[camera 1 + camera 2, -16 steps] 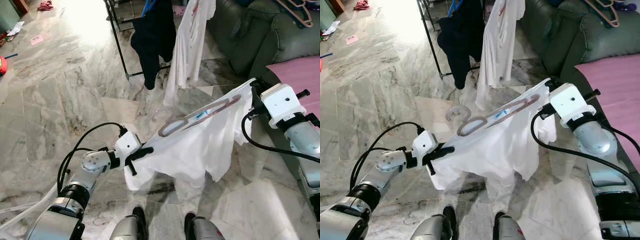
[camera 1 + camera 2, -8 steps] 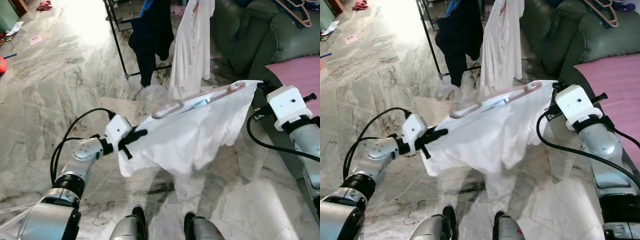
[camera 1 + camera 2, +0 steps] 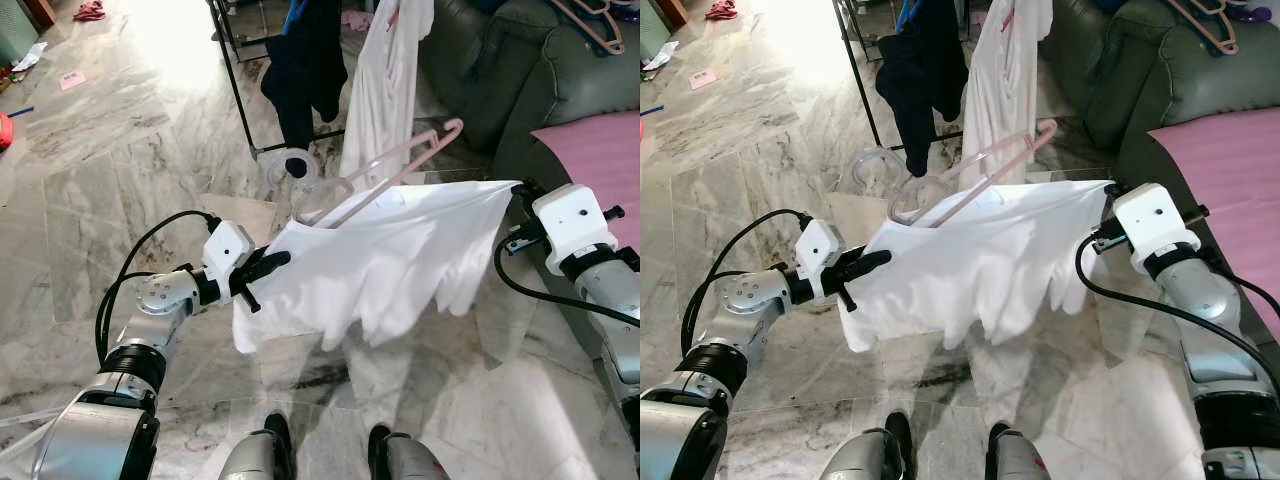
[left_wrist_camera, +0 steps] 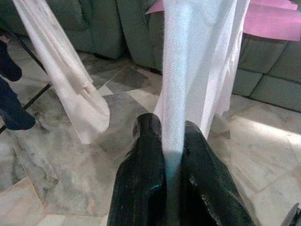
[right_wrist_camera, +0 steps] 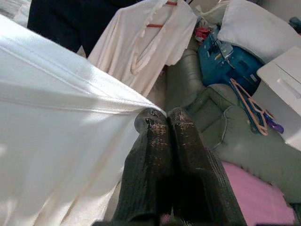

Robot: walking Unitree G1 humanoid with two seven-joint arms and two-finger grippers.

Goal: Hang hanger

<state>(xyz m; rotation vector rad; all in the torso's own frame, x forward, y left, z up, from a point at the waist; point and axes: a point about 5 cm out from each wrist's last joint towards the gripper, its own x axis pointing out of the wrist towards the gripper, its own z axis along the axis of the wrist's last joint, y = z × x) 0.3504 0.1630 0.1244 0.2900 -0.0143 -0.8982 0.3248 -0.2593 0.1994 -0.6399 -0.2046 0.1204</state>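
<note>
Shirt [image 3: 380, 260] stretched mid-frame, left pincer [image 3: 268, 266] and right pincer [image 5: 162, 117] each clamped on an edge. Hanger [image 3: 385, 175] half out, upper centre. Risk: slips free, drops to floor.

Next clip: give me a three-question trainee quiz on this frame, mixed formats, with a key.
1. True or false: the pink hanger is partly inside the white shirt, with one end lifted above it.
2. Which gripper pinches the white shirt? A) left only B) right only C) both
3. Fill in: behind the shirt, a dark garment and a pale garment hang from a black ____.

Key: 1 true; 2 C, left gripper and right gripper each hold an edge; 3 rack.
</note>
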